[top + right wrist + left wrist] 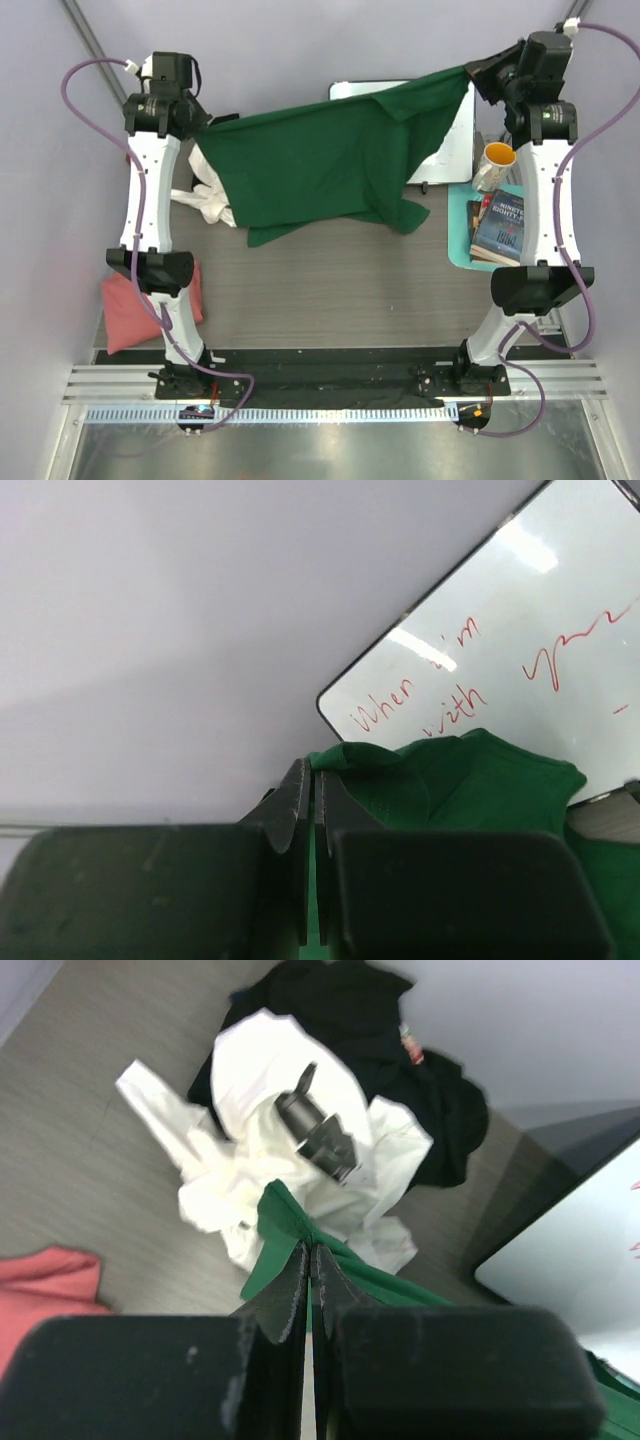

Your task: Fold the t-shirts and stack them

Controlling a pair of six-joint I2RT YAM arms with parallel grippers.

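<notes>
The task looks barely begun: only the salmon pink t-shirt is folded and there is no stack anywhere. The dark green t-shirt (pixel 330 160) hangs stretched across the upper middle of the overhead view, held between the two arms. The left tool (pixel 308 1250) is pinched shut on a corner of green cloth at the upper left, and the right tool (pixel 310 770) is clamped tight on another bunched edge at the upper right. The shirt's lower edge droops towards the worktop (pixel 330 290); I cannot tell whether it touches. It overlaps the whiteboard (pixel 520 630) at the back and partly hides the white t-shirt (pixel 212 200), which lies crumpled at the left. In the left wrist view the black t-shirt (pixel 350 1010) sits heaped against the far side of the white one, the two touching. The salmon pink t-shirt (pixel 140 305) lies folded at the lower left edge, well apart from the others. At the right a mug (pixel 497 160) and some books (pixel 505 225) sit on the teal mat (pixel 458 215). The green shirt is probably being spread for laying flat. Its folding, the white and black shirts and the stacking are all left to do.
</notes>
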